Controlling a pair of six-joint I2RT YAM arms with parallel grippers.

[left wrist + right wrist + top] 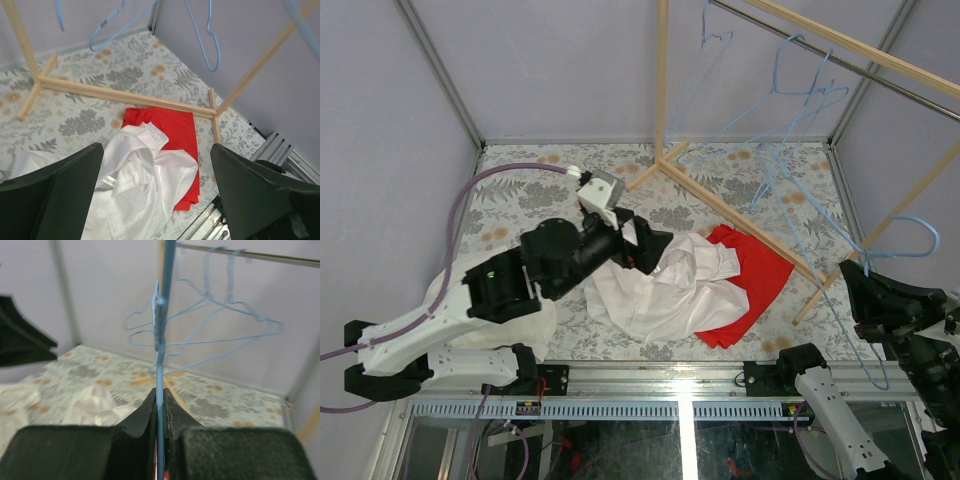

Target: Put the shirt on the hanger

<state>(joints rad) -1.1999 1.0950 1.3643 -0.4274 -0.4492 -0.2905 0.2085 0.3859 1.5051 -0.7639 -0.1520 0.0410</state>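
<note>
**A:** Where's the shirt?

**B:** We see the white collared shirt (660, 285) crumpled on the floral table (520, 190), front-centre. Its right side lies over the red cloth (755, 275), which sticks out to the right.

**A:** Left side?

**B:** The left gripper (156, 150) is over the shirt's upper-left part. Its fingers (65, 190) are spread wide with nothing between them. The wrist view looks down on rumpled fabric and a row of buttons. It doesn't touch the cloth.

**A:** Right?

**B:** The right gripper (160, 405) is pinched tight on a light-blue wire hanger (160, 330), with the jaws on the wire just below the twisted neck. In the top view we place it at the table's right edge, well apart from the shirt.

**A:** Rack?

**B:** The wooden rack (740, 215) stands behind the clothes, and its floor bar runs diagonally just behind the red cloth. Spare blue hangers (231, 285) hang from the rail (250, 256) up top.

**A:** Anything else?

**B:** There's a pale cloth (542, 318) at the near left of the table, partly hidden. We can't tell what it is.
</note>
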